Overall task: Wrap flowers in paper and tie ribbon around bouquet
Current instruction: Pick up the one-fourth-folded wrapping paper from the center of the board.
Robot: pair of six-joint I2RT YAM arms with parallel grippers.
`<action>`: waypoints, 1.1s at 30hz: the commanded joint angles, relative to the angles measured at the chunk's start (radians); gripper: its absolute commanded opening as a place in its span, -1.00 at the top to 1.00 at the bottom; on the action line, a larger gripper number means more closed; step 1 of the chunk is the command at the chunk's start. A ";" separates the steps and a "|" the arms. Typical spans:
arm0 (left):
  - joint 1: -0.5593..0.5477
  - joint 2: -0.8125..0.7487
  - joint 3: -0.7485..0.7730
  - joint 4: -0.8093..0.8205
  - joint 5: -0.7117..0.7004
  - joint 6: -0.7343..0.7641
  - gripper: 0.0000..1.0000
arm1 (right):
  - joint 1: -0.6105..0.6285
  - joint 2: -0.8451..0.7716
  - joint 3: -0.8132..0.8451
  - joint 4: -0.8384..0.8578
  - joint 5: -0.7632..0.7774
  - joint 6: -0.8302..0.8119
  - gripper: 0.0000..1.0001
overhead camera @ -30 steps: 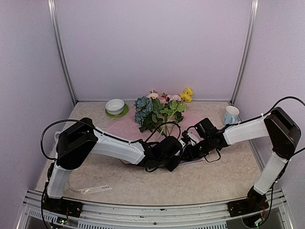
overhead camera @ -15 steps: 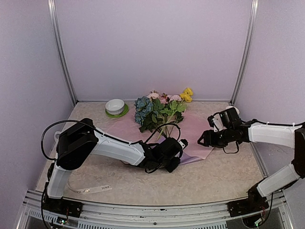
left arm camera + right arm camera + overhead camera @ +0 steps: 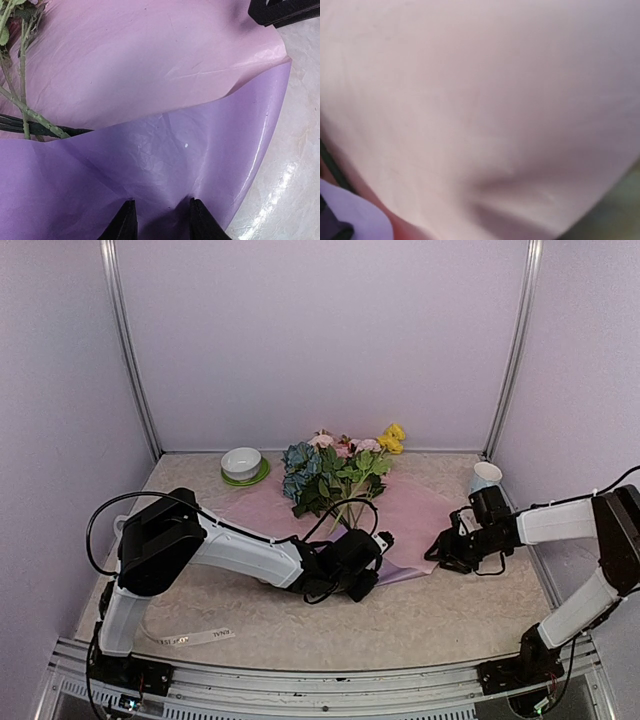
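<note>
The flowers [image 3: 335, 472] lie on the lilac-pink paper [image 3: 415, 508], blooms toward the back wall; their green stems [image 3: 24, 112] show in the left wrist view. My left gripper [image 3: 366, 562] sits at the paper's near edge, part open at a fold [image 3: 175, 160] turned up over the stems, with creased paper bunched between the two black fingertips [image 3: 125, 224]. My right gripper [image 3: 445, 548] hovers low at the paper's right edge; its camera shows mostly blurred pink paper [image 3: 470, 100], so its jaws stay unseen. The ribbon [image 3: 196, 638] lies flat near the front left.
A white bowl [image 3: 242, 461] on a green saucer stands at the back left. A white cup [image 3: 485, 478] stands by the right wall, just behind the right arm. Walls close in on three sides.
My right gripper left its spot beside the left gripper, swung out to the right, then came down to the paper's right edge. The left gripper and flowers have not moved.
</note>
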 commanded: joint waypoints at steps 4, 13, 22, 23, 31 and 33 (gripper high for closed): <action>0.008 -0.002 -0.034 -0.048 0.032 0.008 0.29 | -0.014 0.042 -0.055 0.120 -0.061 0.054 0.05; 0.011 -0.003 -0.038 -0.045 0.032 0.009 0.29 | -0.015 0.042 -0.096 0.302 -0.224 0.101 0.14; 0.018 0.003 -0.039 -0.039 0.036 0.008 0.28 | 0.006 -0.099 -0.185 0.332 -0.209 0.257 -0.44; 0.019 0.003 -0.041 -0.038 0.037 0.006 0.29 | 0.012 -0.129 -0.191 0.317 -0.187 0.264 -0.51; 0.028 -0.004 -0.063 -0.015 0.042 0.009 0.29 | 0.057 -0.123 -0.208 0.280 -0.178 0.301 -0.57; 0.032 -0.007 -0.077 0.004 0.040 0.011 0.29 | 0.073 -0.110 -0.208 0.269 -0.164 0.330 -0.52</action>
